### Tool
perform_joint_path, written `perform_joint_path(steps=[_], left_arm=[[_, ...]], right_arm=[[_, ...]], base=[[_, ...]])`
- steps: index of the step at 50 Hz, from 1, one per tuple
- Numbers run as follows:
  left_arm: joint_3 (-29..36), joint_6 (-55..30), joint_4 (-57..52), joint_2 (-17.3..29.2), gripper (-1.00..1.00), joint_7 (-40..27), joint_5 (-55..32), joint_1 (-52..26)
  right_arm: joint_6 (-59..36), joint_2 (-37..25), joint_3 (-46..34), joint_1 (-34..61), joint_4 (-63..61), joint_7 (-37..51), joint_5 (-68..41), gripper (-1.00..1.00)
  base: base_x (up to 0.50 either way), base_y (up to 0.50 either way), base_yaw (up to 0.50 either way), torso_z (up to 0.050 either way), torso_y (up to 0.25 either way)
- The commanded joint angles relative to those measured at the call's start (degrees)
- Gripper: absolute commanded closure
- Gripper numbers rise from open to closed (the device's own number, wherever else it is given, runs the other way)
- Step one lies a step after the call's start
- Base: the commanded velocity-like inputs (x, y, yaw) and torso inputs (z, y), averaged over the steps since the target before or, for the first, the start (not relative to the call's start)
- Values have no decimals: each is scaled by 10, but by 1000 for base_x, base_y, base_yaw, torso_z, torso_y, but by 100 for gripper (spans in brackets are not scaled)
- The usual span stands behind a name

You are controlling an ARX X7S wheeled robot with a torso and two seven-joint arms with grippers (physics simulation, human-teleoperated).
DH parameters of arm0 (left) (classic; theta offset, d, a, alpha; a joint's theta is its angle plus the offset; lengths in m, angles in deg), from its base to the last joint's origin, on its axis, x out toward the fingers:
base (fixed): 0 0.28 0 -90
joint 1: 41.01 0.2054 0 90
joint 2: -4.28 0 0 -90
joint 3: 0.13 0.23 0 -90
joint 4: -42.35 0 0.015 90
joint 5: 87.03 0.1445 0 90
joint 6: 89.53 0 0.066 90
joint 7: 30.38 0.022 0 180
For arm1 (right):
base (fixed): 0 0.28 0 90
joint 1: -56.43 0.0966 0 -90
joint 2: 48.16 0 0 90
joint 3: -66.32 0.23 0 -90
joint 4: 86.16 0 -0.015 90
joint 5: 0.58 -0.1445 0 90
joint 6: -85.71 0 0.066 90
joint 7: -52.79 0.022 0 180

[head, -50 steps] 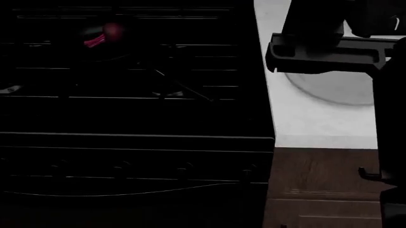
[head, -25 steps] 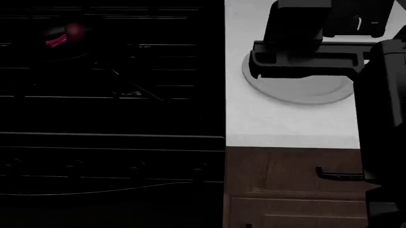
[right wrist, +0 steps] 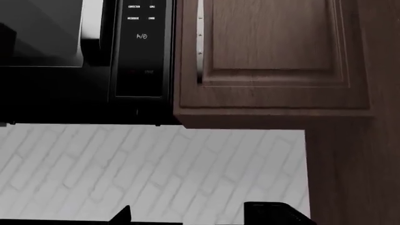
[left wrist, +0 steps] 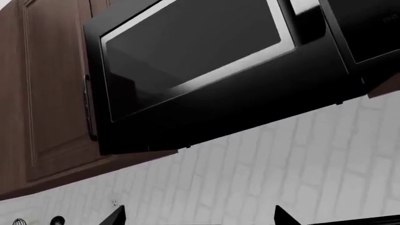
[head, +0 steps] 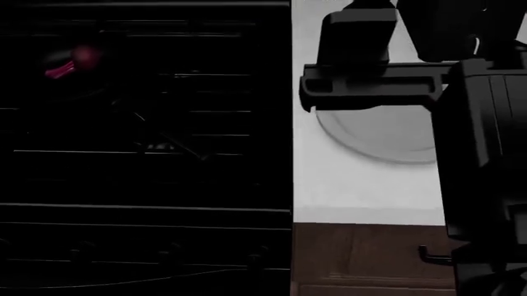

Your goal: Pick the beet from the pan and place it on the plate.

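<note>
Black stove [head: 148, 185] fills the near left of the head view, pale counter [head: 362, 185] to its right carrying the plate [head: 387, 135], partly hidden under the right arm [head: 371, 77]; far back on the stove the beet [head: 82, 57] sits in the pan [head: 78, 77], barely separable from the grates. Likely failure: misjudged reach into that dark corner, both wrist cameras aimed up at microwave [left wrist: 206, 70] and cabinets, neither seeing the beet. Tool state on either arm: cannot tell; microwave panel lettering too small to read.
</note>
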Motion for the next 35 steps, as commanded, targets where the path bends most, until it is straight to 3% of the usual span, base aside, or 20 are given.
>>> perform_joint_path(steps=[1,35], left_arm=[[-15,3,2,-15,-100,12,-7,9],[-18,8,-2,-10,-100,0,-14,12]], right_arm=[[11,10,3,-8,4,-22,17,-100],[31,3,-6,-19,8,-30,23,-100]], base=[[195,0,0,0,0],[201,-1,0,0,0]])
